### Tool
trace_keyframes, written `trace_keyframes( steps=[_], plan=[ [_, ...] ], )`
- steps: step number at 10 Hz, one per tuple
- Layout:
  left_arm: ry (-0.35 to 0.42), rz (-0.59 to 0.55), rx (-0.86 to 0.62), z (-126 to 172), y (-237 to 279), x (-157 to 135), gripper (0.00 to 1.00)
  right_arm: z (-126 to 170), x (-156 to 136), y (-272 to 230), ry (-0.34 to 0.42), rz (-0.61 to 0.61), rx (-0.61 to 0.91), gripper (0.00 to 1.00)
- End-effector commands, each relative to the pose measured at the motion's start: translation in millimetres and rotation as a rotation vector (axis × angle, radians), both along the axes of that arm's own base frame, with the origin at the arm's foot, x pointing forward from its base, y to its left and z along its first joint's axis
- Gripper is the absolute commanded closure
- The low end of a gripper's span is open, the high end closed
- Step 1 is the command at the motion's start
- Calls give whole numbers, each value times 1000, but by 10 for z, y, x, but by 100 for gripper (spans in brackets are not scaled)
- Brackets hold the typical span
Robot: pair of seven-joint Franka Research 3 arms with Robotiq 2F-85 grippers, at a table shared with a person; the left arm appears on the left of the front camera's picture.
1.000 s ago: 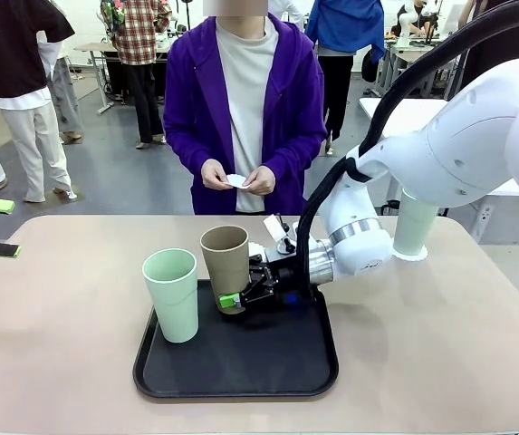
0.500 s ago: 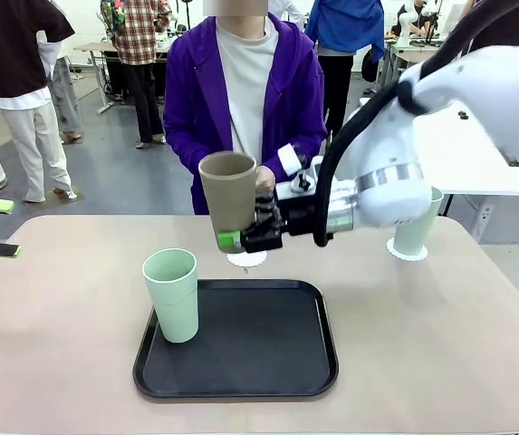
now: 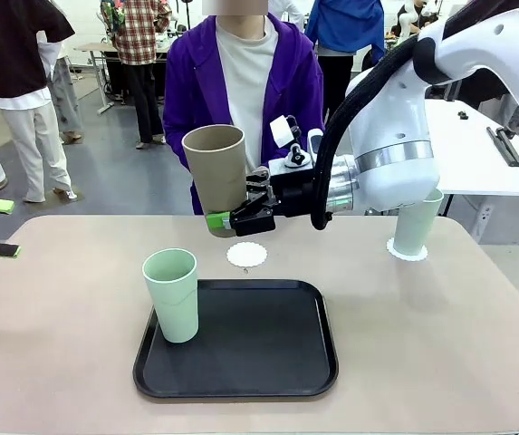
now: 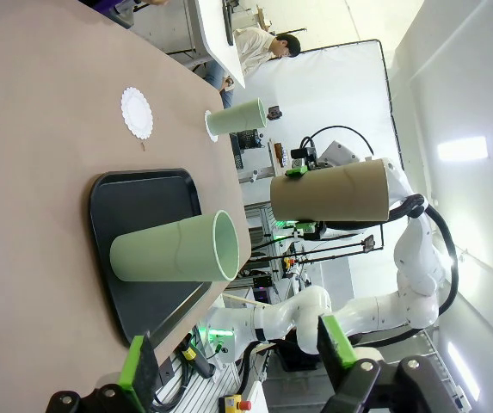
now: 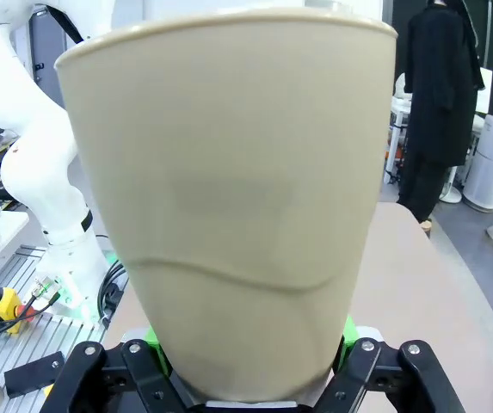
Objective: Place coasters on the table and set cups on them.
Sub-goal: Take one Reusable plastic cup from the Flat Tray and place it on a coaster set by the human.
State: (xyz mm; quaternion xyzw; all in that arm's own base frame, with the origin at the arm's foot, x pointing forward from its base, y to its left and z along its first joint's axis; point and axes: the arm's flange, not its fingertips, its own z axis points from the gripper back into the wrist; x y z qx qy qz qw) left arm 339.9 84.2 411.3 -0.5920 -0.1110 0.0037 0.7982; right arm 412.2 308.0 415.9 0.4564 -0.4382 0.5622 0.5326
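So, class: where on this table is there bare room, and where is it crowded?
Free: the tray right of the mint cup; the table left of the tray, and right of it before the far cup. Crowded: the far middle, where the right tool holds the tan cup near the coaster.

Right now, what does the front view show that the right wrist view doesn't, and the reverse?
Front view: bare coaster on the table, near mint cup on the tray, far mint cup on a second coaster. Right wrist view: a wavy line across the tan cup. Both: that cup held at its base by the right gripper.
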Motion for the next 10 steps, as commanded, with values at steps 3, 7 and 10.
trace_keyframes(
  steps=[3,7,10],
  plan=[
    [-16,1,-8,-1,9,-13,0,8,16,-16,-2,-4,1,22],
    [-16,1,-8,-1,9,-13,0,-299,1052,-243,64,34,16,22],
    [-16,1,-8,-1,9,-13,0,-630,1652,-276,131,39,68,22]
  ],
)
